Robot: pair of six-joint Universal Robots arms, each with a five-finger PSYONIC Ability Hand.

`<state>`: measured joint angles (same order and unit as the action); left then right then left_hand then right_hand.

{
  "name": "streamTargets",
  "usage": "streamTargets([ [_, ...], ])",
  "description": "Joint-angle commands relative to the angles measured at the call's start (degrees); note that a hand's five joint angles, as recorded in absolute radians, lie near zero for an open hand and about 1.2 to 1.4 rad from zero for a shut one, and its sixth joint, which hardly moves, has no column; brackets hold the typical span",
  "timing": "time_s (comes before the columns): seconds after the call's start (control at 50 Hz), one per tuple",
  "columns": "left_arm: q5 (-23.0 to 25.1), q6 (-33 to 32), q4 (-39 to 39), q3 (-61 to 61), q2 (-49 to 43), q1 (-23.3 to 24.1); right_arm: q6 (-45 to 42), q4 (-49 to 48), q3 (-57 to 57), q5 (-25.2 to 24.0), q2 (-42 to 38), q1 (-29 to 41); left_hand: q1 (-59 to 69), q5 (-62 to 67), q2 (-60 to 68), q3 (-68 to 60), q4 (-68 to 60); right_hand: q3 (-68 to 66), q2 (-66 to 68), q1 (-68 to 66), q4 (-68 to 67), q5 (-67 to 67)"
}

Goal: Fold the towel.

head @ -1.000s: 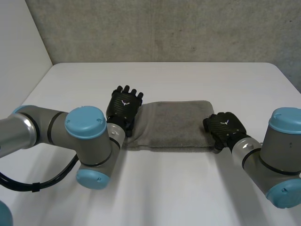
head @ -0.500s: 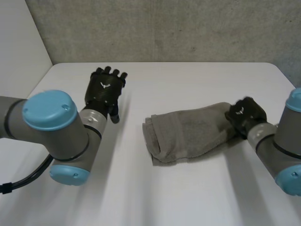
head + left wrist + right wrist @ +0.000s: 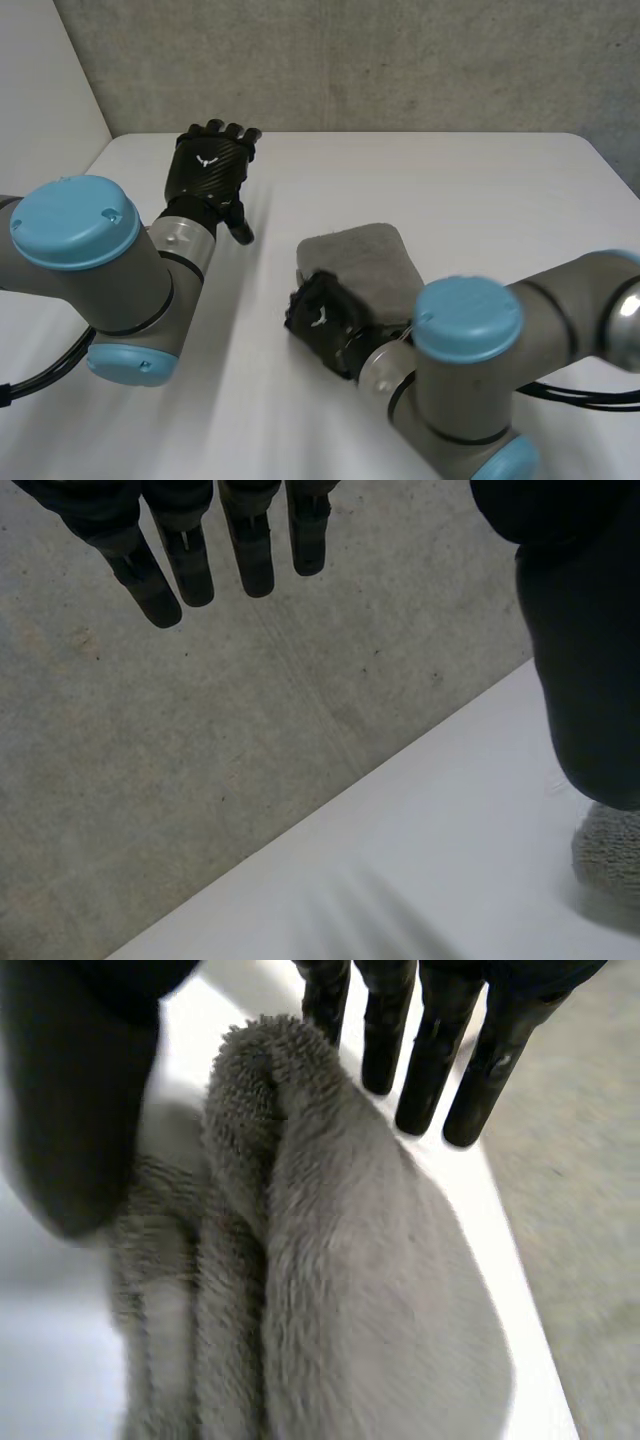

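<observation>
The grey towel (image 3: 355, 255) lies folded into a thick, short bundle at the middle of the white table (image 3: 470, 180). My right hand (image 3: 320, 315) rests at the bundle's near left end. In the right wrist view its fingers (image 3: 432, 1052) are straight over the doubled towel (image 3: 340, 1290), and the thumb (image 3: 70, 1110) stands off to one side, so the hand is open. My left hand (image 3: 208, 168) is raised over the far left of the table, apart from the towel. Its fingers (image 3: 250, 540) are straight and hold nothing. A corner of the towel (image 3: 610, 848) shows beside its thumb.
A concrete wall (image 3: 350, 60) runs behind the table's far edge. Bare table lies to the right of the towel and in front of it. My right arm (image 3: 470, 350) crosses the near middle of the table.
My right hand carried the towel's right end over to the left, doubling the towel, and then straightened its fingers. My left hand left the towel's left end and rose to the far left.
</observation>
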<state>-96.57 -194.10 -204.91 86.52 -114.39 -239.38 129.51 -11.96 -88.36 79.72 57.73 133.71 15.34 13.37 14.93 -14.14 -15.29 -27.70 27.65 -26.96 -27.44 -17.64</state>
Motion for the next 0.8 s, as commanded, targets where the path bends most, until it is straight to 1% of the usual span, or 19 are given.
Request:
streamTargets([
  [0.02,0.1,1.4,-0.5,-0.8,0.0,1.1,16.0,-1.2,-3.7,-0.7,11.2,-6.5,-4.3,-12.3,-3.9,3.1,4.2,12.6,-12.5,11.8,12.3,12.5],
  [0.06,0.0,3.9,-0.5,-1.7,0.0,2.6,22.9,-1.7,-4.8,-1.4,14.2,-8.5,-4.3,-12.3,-3.9,3.1,4.2,14.9,-14.9,14.2,14.7,14.9],
  [0.08,0.0,3.9,-0.5,-1.7,0.0,2.6,22.9,-1.7,-4.8,-1.4,14.3,-8.6,-4.3,-12.3,-3.9,3.1,4.2,14.9,-14.9,14.2,14.7,14.9],
  [0.12,-0.1,5.3,-0.6,-2.1,0.0,3.0,28.1,-1.7,-5.5,-1.2,17.0,-10.8,-4.3,-12.3,-3.9,3.1,4.2,16.9,-16.9,16.2,16.7,16.9],
  [0.16,-0.2,8.3,-0.6,-2.7,0.0,3.7,30.1,-1.2,-5.5,-1.2,17.6,-12.5,-4.3,-12.3,-3.9,3.1,4.2,17.1,-17.1,16.4,16.8,17.0],
  [0.18,-0.2,8.3,-0.6,-2.7,0.0,3.7,30.1,-1.2,-5.5,-1.2,17.6,-12.5,-4.3,-12.3,-3.9,3.1,4.2,17.1,-17.1,16.4,16.9,17.0],
  [0.24,-0.3,10.4,-0.6,-3.7,-0.7,4.4,32.2,-1.0,-5.4,-0.8,17.9,-15.8,-4.0,-12.0,-3.5,2.7,3.9,17.3,-17.2,16.5,17.0,17.2],
  [0.28,-0.2,11.4,-0.2,-4.9,-1.7,5.8,33.1,-0.6,-5.2,-0.8,17.9,-18.0,-3.8,-11.8,-3.4,2.6,3.7,17.3,-17.2,16.5,17.0,17.2],
  [0.34,-0.2,11.6,0.0,-5.5,-3.1,6.6,33.4,-0.1,-4.8,-0.9,17.8,-18.7,-3.8,-11.8,-3.4,2.6,3.7,17.3,-17.2,16.5,17.0,17.2],
  [0.38,-0.3,11.6,0.2,-6.7,-6.2,8.6,34.3,0.6,-3.9,-1.1,16.6,-19.7,-3.8,-11.8,-3.4,2.6,3.7,17.7,-17.7,17.0,17.4,17.6],
  [0.4,-0.3,11.6,0.2,-6.7,-6.2,8.6,34.3,0.6,-3.9,-1.1,16.6,-19.7,-3.8,-11.8,-3.4,2.6,3.7,17.7,-17.7,17.0,17.4,17.6],
  [0.44,-0.4,11.6,1.2,-6.9,-8.8,10.1,36.3,1.3,-2.2,-1.3,12.7,-19.9,-3.8,-11.8,-3.4,2.6,3.7,17.7,-17.7,17.0,17.4,17.6],
  [0.46,-0.4,11.6,1.2,-6.9,-8.8,10.1,36.3,1.3,-2.2,-1.3,12.7,-19.9,-3.8,-11.8,-3.4,2.6,3.7,17.7,-17.7,17.0,17.4,17.6],
  [0.5,-0.4,11.6,1.9,-6.9,-10.1,10.5,38.5,3.8,0.0,-2.1,8.6,-19.9,-3.8,-11.8,-3.4,2.6,3.7,17.7,-17.7,17.0,17.4,17.6],
  [0.56,-0.5,11.6,3.1,-7.0,-13.0,11.0,39.5,5.5,1.2,-2.8,6.6,-20.0,-3.8,-11.8,-3.4,2.6,3.7,17.7,-17.7,17.0,17.4,17.6],
  [0.6,-0.5,11.6,4.3,-6.9,-15.4,11.3,40.7,8.9,3.4,-4.8,2.1,-20.2,-3.8,-11.8,-3.4,2.6,3.7,17.7,-17.7,17.0,17.4,17.6],
  [0.62,-0.5,11.6,4.3,-6.9,-15.4,11.3,40.7,8.9,3.4,-4.8,2.1,-20.2,-3.8,-11.8,-3.4,2.6,3.7,17.7,-17.7,17.0,17.4,17.6],
  [0.66,-0.5,11.3,5.3,-6.9,-17.3,11.4,40.8,10.6,5.3,-6.4,-2.1,-19.9,-3.8,-11.8,-3.4,2.6,3.7,17.7,-17.7,17.0,17.4,17.6],
  [0.8,-0.3,10.9,7.2,-8.6,-18.8,11.3,40.5,11.1,6.9,-6.7,-5.0,-19.9,-4.0,-12.0,-3.5,2.7,3.9,17.7,-17.7,17.0,17.4,17.6],
])
